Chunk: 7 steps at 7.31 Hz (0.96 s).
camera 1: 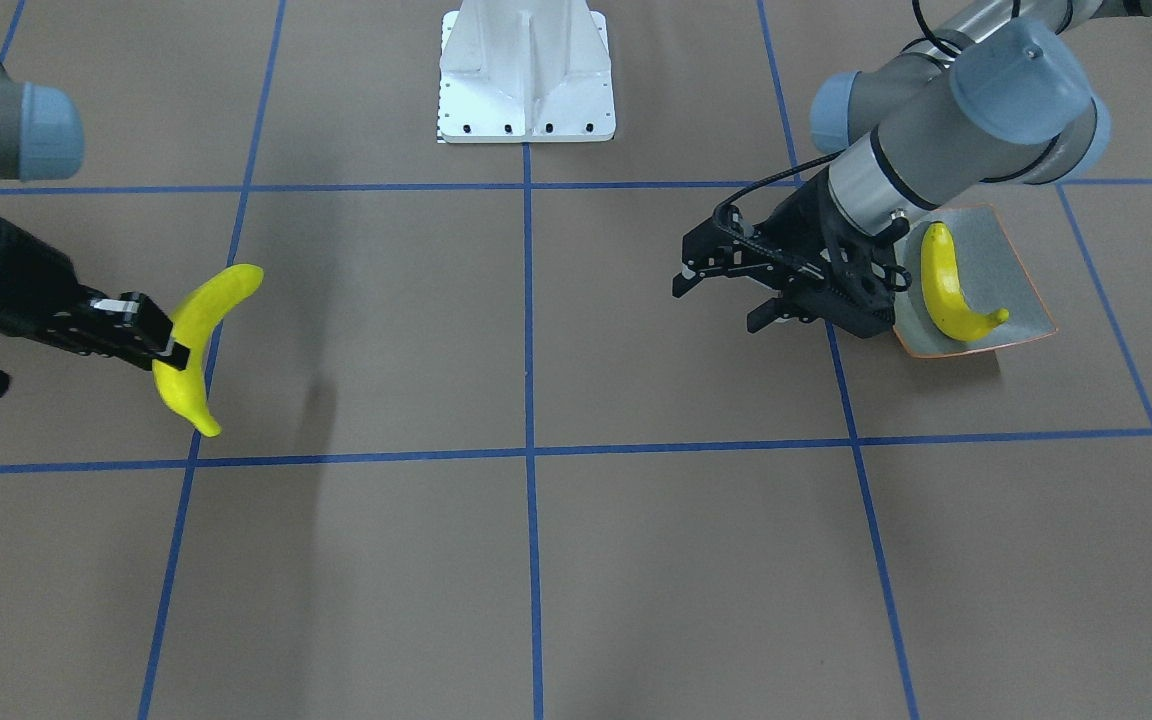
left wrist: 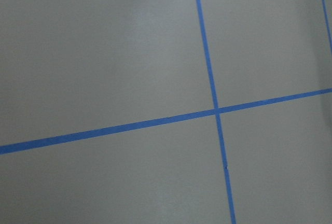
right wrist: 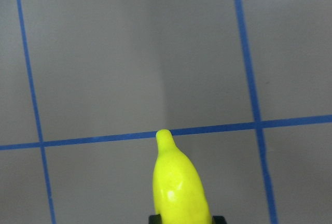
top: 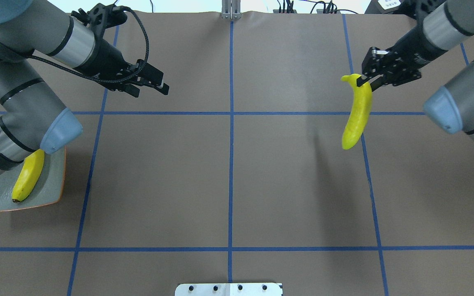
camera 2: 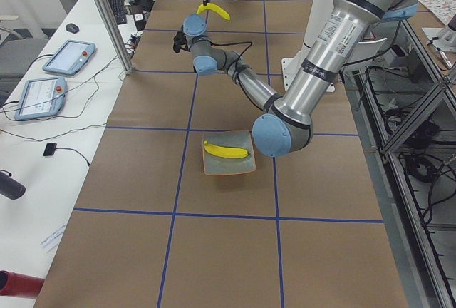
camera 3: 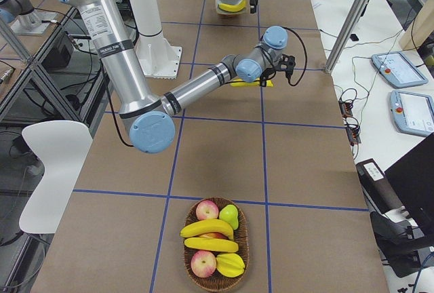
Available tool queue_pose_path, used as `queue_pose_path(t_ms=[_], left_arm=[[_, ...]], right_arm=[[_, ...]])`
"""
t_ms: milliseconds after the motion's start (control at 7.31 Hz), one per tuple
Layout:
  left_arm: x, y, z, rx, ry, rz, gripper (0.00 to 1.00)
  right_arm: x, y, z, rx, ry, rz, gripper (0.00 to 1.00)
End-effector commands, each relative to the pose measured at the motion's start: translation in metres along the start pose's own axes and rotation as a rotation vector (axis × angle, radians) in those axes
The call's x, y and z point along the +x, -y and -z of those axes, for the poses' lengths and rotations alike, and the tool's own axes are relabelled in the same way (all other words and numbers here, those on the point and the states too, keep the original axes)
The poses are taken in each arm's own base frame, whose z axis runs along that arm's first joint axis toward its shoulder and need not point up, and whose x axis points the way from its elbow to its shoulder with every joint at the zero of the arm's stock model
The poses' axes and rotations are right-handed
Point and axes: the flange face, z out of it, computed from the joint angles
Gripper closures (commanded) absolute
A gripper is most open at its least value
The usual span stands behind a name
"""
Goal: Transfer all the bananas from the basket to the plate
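**One banana plated, one in the air, two in the basket**

- Your right end effector [top: 365, 83] is clamped on the held banana [top: 356, 117]. The fruit hangs clear of the desk [top: 228, 185], out over its right half near a blue tape line [top: 370, 172]. The right wrist view gives you only the banana's free tip poking forward over a tape line.
- Your left end effector [camera 1: 716, 305] has its fingers apart with nothing between them. It hovers above the desk, pointing toward the middle. The left wrist view shows bare desk and tape lines only.
- The plate [top: 56, 185] sits flat on the desk on the robot's left side, partly under the left arm's elbow in the overhead view. The plate banana [top: 29, 174] lies diagonally across it, fully inside the rim.
- The basket [camera 3: 215, 281] is at the desk's end on the robot's right, well apart from the plate. The basket bananas [camera 3: 207, 228], two of them, lie side by side across its middle among apples and other fruit.
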Motion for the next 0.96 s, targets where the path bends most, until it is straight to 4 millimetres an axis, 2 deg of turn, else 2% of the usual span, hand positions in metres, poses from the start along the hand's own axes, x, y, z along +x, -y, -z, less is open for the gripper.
queue_pose_path(t_ms=[0, 137, 274, 410, 547, 821], left_arm=[[0.035, -0.010, -0.019, -0.021, -0.059, -0.054, 0.00], [0.065, -0.016, -0.029, -0.041, -0.091, -0.042, 0.00], [0.081, -0.025, -0.039, -0.054, -0.130, -0.063, 0.00], [0.085, -0.040, -0.063, -0.070, -0.185, -0.113, 0.00], [0.088, -0.046, -0.075, -0.070, -0.234, -0.118, 0.00], [0.124, -0.057, -0.088, -0.085, -0.291, -0.135, 0.00]], right_arm=[[-0.074, -0.029, -0.033, -0.010, 0.034, -0.014, 1.00], [-0.094, -0.037, -0.038, -0.010, 0.045, -0.019, 1.00], [-0.099, -0.043, -0.037, -0.014, 0.052, -0.011, 1.00], [-0.106, -0.047, -0.037, -0.017, 0.060, -0.003, 1.00], [-0.120, -0.053, -0.036, -0.023, 0.073, -0.004, 1.00], [-0.156, -0.073, -0.047, -0.035, 0.094, 0.016, 1.00]])
